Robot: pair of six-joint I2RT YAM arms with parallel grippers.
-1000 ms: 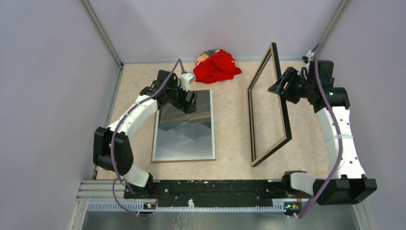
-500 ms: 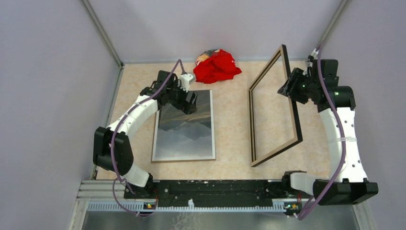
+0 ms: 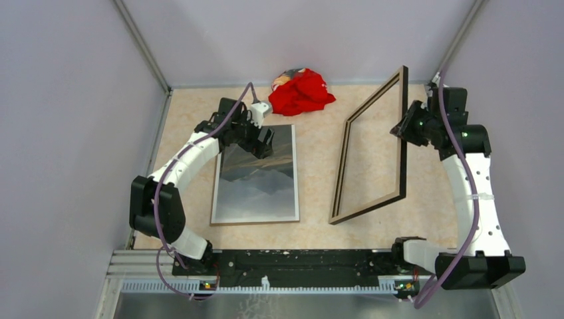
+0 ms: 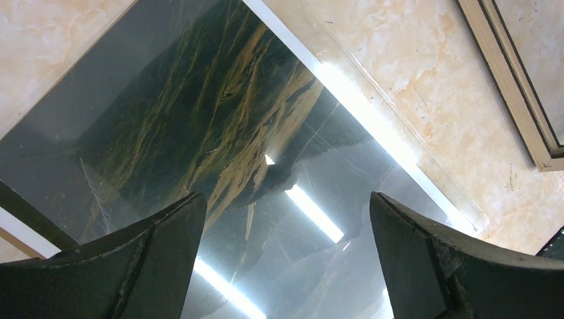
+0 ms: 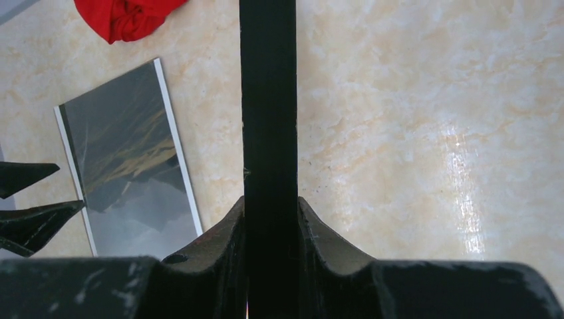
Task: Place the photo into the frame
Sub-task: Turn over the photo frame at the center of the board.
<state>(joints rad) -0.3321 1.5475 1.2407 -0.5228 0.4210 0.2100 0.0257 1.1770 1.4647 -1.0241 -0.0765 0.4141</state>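
Note:
The photo (image 3: 256, 179), a mountain landscape with white margins, lies flat left of centre on the table; it also shows in the wrist views (image 4: 199, 119) (image 5: 126, 159). My left gripper (image 3: 266, 141) (image 4: 286, 219) hovers open just above the photo's far end with nothing between its fingers. The frame (image 3: 367, 207) stands tilted at centre right, its left long side on the table and its right side raised. My right gripper (image 3: 404, 126) (image 5: 269, 212) is shut on the black right rail of the frame (image 5: 268, 100), about midway along it.
A red cloth (image 3: 302, 92) (image 5: 126, 16) is bunched at the back wall. A clear glossy sheet (image 4: 432, 193) overlaps the photo's edge, and a brown board edge (image 4: 20, 239) shows beneath. One corner of the frame (image 4: 525, 86) lies to the photo's right. Walls enclose the table.
My right gripper has moved right with the frame's raised side and its jaws have tightened on the rail. The frame's lower edge slid left. The left arm has not moved.

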